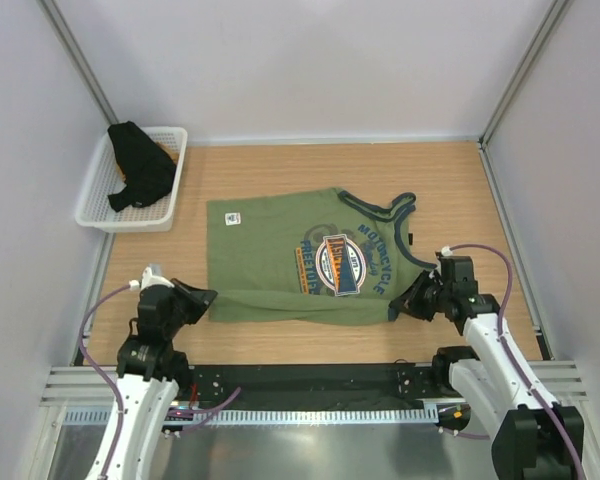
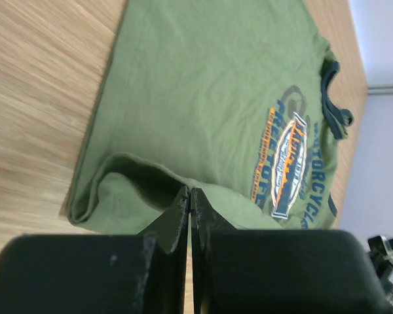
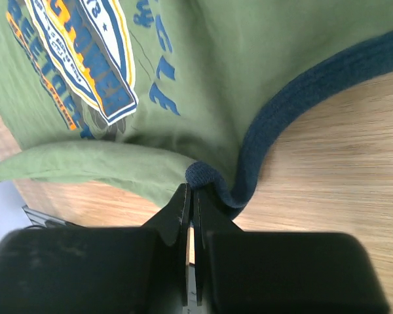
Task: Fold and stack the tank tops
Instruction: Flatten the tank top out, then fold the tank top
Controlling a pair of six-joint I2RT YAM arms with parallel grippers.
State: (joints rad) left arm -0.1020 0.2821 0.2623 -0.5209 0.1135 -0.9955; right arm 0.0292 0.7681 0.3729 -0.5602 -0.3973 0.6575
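With left pincer (image 1: 209,296) and right pincer (image 1: 397,309) clamped on the olive green cloth tank top (image 1: 270,250), lift both corners evenly.

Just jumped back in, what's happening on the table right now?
Both arms are on the olive green cloth tank top with navy trim, spread on the wooden table. The left gripper and right gripper each have jaws shut on its near edge, one per corner, and that edge is curled up. The plain black tank top lies bunched in the white plastic mesh basket, far left.
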